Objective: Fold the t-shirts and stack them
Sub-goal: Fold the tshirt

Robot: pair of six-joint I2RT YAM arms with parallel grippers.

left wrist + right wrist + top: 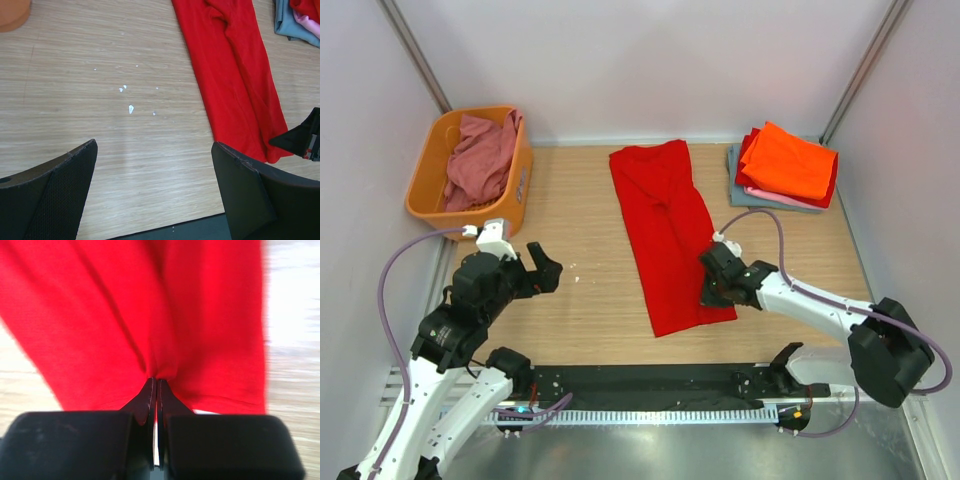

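Item: red t-shirt [670,235], soft matte knit, lying as a long narrow strip with lengthwise creases on the wood-grain surface [580,300]. Right claw [156,390] is clenched on a small pucker of cloth at the red t-shirt's near right edge. Left claw [154,150] is released, jaws wide, hovering well to the red t-shirt's left and holding nothing. Hazards, as judged: the pinch looks thin and could slip on lifting. It may catch only the upper layer, so the strip would open out. A pull from one corner alone would likely skew the fold. Folded stack [790,165], orange on top with red, pink and grey-blue edges showing, lies beyond the red t-shirt's far right. Orange plastic basket [425,190], holding a crumpled dusty rose shirt [480,160], stands to its far left.
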